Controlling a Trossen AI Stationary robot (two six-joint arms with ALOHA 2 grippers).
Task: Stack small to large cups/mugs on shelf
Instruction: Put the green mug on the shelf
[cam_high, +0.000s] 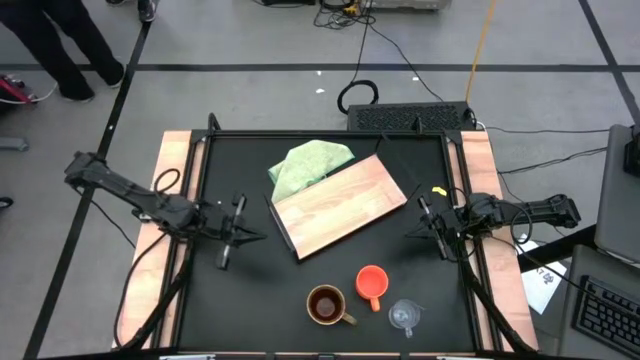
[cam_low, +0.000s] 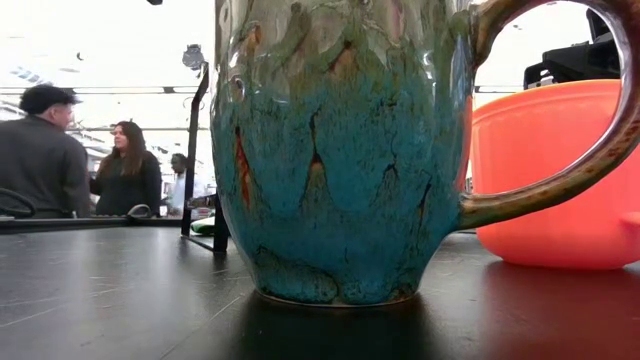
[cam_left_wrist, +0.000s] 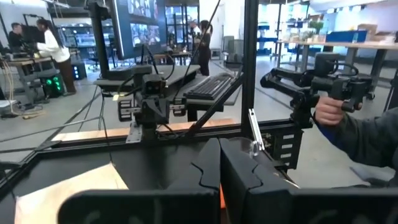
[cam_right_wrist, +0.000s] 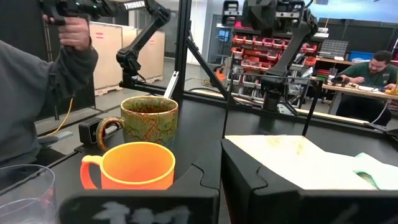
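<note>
From here the three cups — brown mug (cam_high: 326, 305), orange cup (cam_high: 372, 283), glass cup (cam_high: 404, 317) — sit along the tabletop's near edge, closer to the right hand (cam_high: 437, 232), fingers narrow, than the left

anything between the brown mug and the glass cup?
Yes: the orange cup sits between the brown mug and the clear glass cup, set slightly back toward the wooden board. The high view shows it.
</note>
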